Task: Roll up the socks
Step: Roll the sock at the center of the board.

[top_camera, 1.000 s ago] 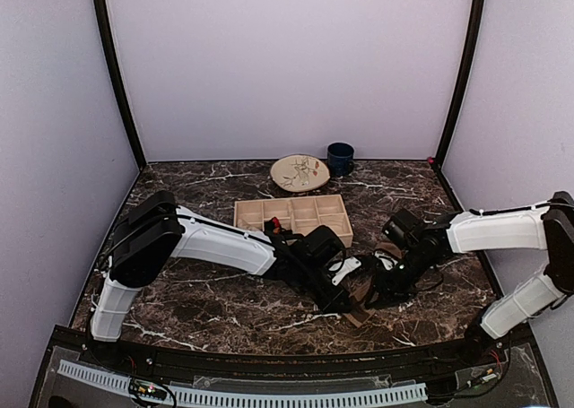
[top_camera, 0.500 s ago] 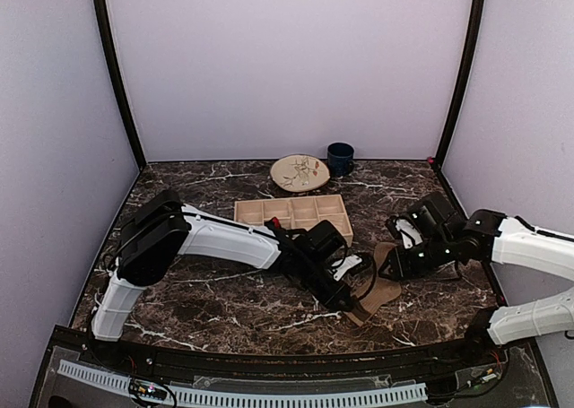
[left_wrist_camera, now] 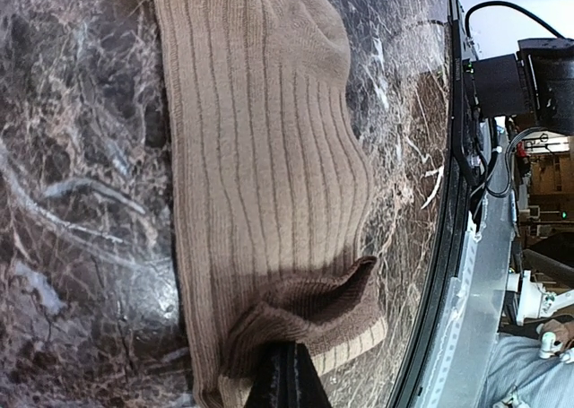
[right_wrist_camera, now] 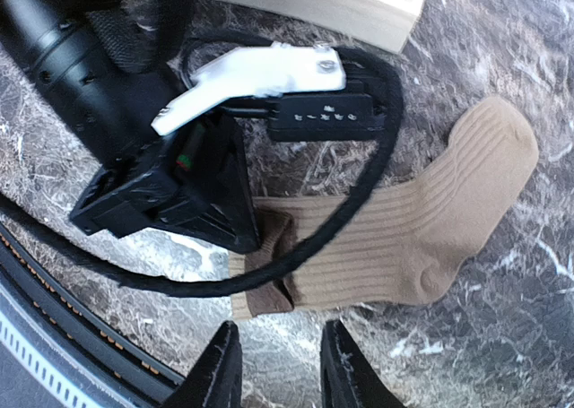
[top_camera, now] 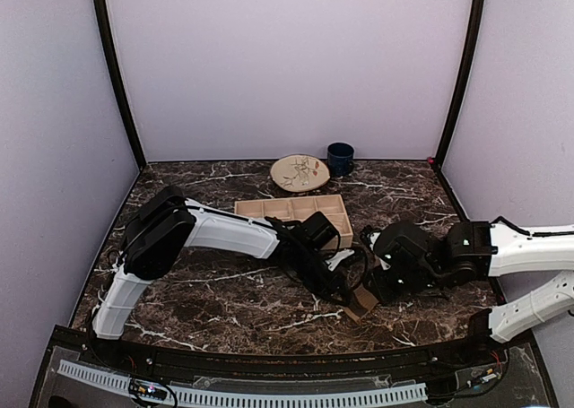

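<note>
Our left hand [left_wrist_camera: 285, 381] pinches the lifted cuff of the tan sock [left_wrist_camera: 260, 157] lying flat on the table [left_wrist_camera: 81, 202], so we should turn it tightly toward the toe and let our empty, half-open right hand [right_wrist_camera: 278, 372] steady the leg.

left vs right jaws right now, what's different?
Left jaws are shut, pinching the tan sock at its cuff; right jaws stand part open and hold nothing. Left jaws touch the sock; right jaws sit beside the cuff, apart from it. Both point at the cuff end.
</note>
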### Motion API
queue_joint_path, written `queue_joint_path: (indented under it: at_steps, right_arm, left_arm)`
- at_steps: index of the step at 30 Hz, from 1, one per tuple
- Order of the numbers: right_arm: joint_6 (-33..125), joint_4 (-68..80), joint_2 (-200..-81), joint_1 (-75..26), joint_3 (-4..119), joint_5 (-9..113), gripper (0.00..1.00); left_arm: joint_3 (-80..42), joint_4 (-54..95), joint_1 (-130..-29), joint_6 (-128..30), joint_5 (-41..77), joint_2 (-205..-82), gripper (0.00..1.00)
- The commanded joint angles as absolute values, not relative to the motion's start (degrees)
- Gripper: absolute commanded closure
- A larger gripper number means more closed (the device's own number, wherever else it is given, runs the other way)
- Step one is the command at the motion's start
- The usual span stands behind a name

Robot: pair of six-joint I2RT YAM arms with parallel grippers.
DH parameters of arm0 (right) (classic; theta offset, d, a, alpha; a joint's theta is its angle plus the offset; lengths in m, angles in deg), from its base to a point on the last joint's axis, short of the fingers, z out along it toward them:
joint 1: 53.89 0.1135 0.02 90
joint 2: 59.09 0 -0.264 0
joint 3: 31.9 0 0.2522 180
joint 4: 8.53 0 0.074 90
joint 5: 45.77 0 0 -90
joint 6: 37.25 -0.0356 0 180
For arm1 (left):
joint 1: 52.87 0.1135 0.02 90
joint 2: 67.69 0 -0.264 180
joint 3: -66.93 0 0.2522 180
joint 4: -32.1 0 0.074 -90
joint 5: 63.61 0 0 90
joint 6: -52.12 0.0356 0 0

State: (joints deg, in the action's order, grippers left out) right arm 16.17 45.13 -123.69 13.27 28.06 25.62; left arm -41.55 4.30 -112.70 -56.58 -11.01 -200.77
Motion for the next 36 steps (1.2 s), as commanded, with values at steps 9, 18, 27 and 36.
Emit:
queue_joint_path:
  at_steps: [9, 18, 27, 36]
  right_arm:
    - [10.85, 47.43, -134.12, 25.05, 31.44, 17.75, 0.67]
    - [11.77, 44.59, -141.40, 25.15, 32.50, 19.00, 0.57]
    - [13.04, 41.57, -147.27, 24.97, 32.23, 20.51, 0.51]
    - [14.26, 40.98, -152.12, 24.34, 32.39, 20.49, 0.51]
  left_arm:
    - [-42.71, -5.57, -111.42, -56.03, -9.74, -203.66, 1.00]
    - [-43.95, -7.56, -111.15, -55.13, -10.57, -203.74, 1.00]
    - [-44.94, -8.58, -110.88, -55.04, -11.29, -204.06, 1.00]
    - [-45.11, -9.30, -110.79, -54.76, -12.22, -204.14, 1.00]
